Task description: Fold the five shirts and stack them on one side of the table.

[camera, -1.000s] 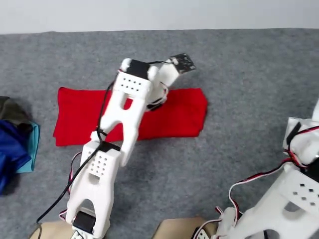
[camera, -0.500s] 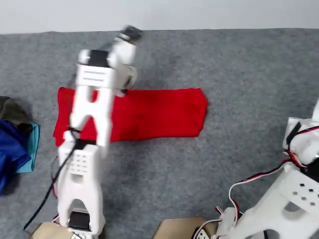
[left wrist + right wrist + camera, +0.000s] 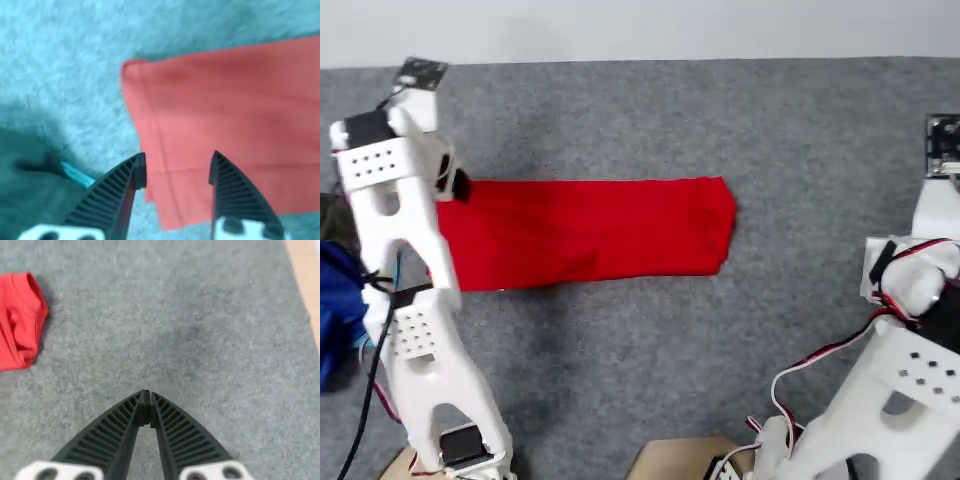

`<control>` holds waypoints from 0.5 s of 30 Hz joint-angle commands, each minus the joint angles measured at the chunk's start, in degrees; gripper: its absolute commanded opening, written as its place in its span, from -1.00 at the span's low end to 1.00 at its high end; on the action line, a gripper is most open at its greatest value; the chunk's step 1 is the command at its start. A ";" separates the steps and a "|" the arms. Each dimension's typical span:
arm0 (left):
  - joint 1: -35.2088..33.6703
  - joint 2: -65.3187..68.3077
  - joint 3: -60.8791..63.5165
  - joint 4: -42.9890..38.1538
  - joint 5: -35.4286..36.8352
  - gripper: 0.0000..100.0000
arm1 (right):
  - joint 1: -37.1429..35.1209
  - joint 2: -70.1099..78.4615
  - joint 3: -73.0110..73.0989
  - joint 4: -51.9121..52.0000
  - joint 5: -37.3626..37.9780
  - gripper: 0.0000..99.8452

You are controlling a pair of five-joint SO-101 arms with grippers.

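Centrally, the red shirt (image 3: 590,232) is shown lying flat on the grey table (image 3: 790,120), folded into a long band, with neither gripper touching it. The left gripper (image 3: 177,159) is held above the end of the band nearest the pile of other shirts (image 3: 342,300), its jaws spread and empty. The right gripper (image 3: 148,397) is seen with its jaws pressed together on nothing, over bare table near the opposite end. The cloth is judged to be light, soft and limp: it would sag from any pinch, and the layers may slide apart if only the top one is caught. A hold is best taken at a corner or short edge, with all layers pinched together, so that one end can be carried over the other. Some drag against the napped surface is to be expected.
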 commanded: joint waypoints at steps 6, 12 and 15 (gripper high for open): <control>-2.90 6.24 -0.13 -5.27 -4.22 -0.57 | -0.75 -0.66 0.53 -1.01 0.53 -0.97; -1.93 10.55 -0.13 -8.44 -4.22 -0.57 | -0.75 -0.66 0.62 -1.01 0.53 -0.97; -0.70 13.27 -0.13 -8.35 -4.84 -0.57 | -0.75 -0.66 0.62 -1.01 0.53 -0.97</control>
